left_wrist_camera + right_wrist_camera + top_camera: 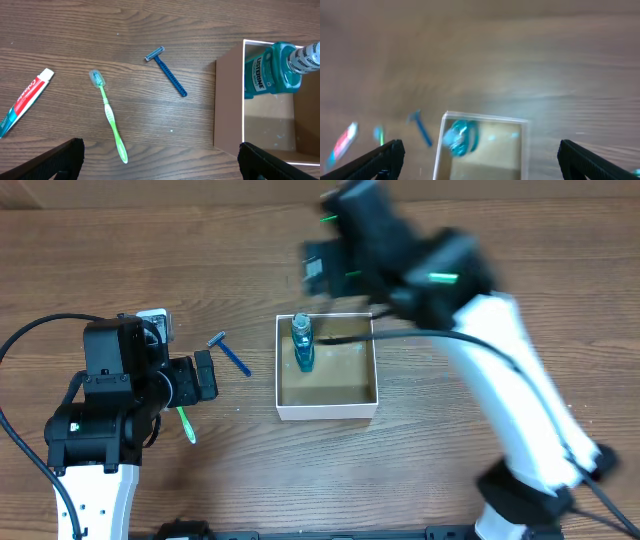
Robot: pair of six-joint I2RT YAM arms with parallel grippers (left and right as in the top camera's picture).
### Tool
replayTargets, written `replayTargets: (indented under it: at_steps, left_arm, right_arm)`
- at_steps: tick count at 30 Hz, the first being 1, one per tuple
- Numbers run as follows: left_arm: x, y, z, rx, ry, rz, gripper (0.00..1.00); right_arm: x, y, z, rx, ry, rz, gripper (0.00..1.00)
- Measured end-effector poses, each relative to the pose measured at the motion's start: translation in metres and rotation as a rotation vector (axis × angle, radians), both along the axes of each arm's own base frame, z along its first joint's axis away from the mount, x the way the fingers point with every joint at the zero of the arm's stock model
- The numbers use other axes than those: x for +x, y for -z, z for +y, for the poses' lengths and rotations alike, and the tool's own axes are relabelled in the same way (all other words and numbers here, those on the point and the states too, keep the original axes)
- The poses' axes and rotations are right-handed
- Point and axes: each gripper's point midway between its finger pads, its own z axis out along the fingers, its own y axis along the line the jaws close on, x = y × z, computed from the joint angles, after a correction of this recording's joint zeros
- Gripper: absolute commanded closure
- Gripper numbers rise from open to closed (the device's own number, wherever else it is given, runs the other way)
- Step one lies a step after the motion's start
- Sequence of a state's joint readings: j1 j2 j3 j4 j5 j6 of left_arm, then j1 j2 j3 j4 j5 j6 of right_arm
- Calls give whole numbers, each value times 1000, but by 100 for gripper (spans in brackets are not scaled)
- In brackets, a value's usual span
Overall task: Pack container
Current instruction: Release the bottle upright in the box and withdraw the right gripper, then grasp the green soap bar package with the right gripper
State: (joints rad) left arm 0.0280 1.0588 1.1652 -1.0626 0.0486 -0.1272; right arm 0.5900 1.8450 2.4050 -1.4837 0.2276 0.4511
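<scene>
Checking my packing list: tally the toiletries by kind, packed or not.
Toothpaste: 1
Toothbrush: 1
Razor: 1
Mouthwash: 1, already in the box
Total: 4
</scene>
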Motion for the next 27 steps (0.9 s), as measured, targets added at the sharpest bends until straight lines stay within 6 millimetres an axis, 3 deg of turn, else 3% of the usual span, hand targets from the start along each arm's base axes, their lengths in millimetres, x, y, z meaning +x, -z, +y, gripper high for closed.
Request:
replayTargets:
  at_steps: [2, 3, 5, 7, 10, 13, 16, 18, 23, 25, 27]
  left_arm:
    - [0, 0, 0, 0, 0, 1, 0]
    - [0, 0, 0, 0, 0, 0, 0]
    - [0, 0, 0, 0, 0, -1, 0]
    - [0, 0, 0, 0, 0, -2, 0]
    - [1, -1, 0, 0, 0, -5, 0]
    - [1, -1, 0, 0, 0, -6, 0]
    - [1, -1, 0, 0, 0, -7, 0]
    - [1, -1, 0, 0, 0, -8, 0]
    - [2, -1, 0, 0, 0, -8, 0]
    - [2, -1, 0, 0, 0, -8, 0]
    - [2, -2, 0, 0, 0, -9, 0]
  right_arm:
    - [-3, -8, -61, 2, 163, 31, 0]
    - [-1, -5, -110, -1, 305, 68, 0]
    - [3, 9, -174, -2, 496, 134, 0]
    - [5, 29, -221, 5, 611, 207, 0]
    - [-3, 58, -270, 12, 691, 318, 0]
    - [-17, 90, -288, 11, 683, 441, 0]
    - [-43, 132, -284, 12, 634, 608, 0]
    - [-66, 147, -281, 20, 619, 651, 0]
    - [-100, 130, -299, 52, 676, 408, 0]
    - [-106, 142, -305, 30, 660, 367, 0]
    - [-97, 182, -306, -1, 584, 400, 0]
